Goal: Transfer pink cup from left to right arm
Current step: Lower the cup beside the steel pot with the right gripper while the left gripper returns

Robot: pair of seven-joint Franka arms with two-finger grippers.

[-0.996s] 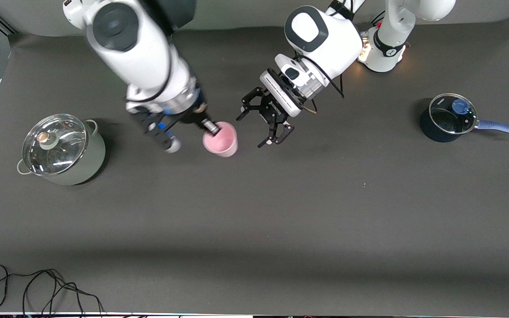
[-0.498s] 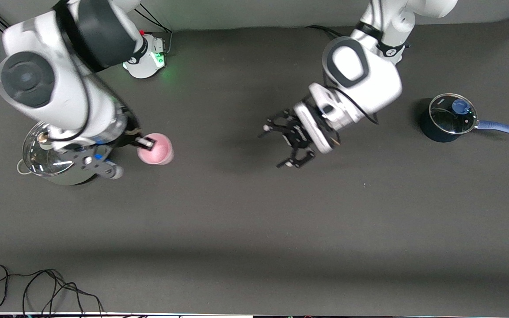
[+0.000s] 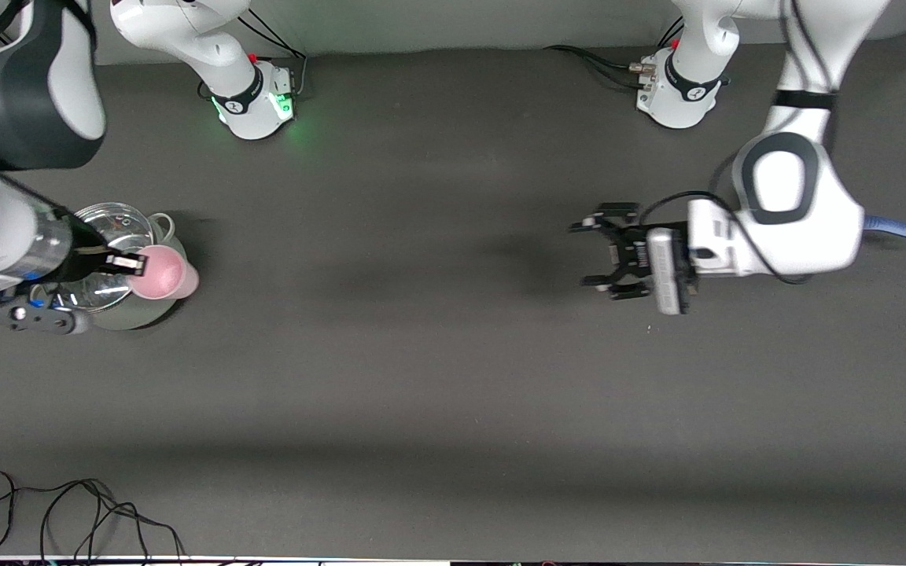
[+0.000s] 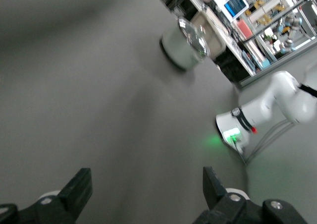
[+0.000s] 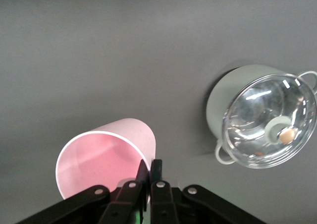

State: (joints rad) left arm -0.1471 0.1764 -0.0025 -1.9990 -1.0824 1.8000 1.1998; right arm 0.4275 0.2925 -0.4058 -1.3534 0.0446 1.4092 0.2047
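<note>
The pink cup (image 3: 163, 272) hangs in my right gripper (image 3: 135, 263), mouth tilted sideways, above the table at the edge of the pale green pot (image 3: 146, 313). In the right wrist view the two flat fingers are pinched shut on the cup's (image 5: 106, 157) rim wall, one inside and one outside, at the gripper (image 5: 150, 169). My left gripper (image 3: 588, 253) is open and empty, over bare table toward the left arm's end. Its spread fingertips (image 4: 79, 184) show around the left gripper (image 4: 143, 189) in the left wrist view.
The green pot with a glass lid (image 5: 270, 120) stands at the right arm's end and shows far off in the left wrist view (image 4: 184, 44). A blue saucepan handle (image 3: 905, 230) sticks out from under the left arm. A black cable (image 3: 68, 511) lies near the front edge.
My right arm has carried the pink cup from mid-table toward its own end, up to the green pot. My left gripper has pulled away toward the left arm's end, staying open.
</note>
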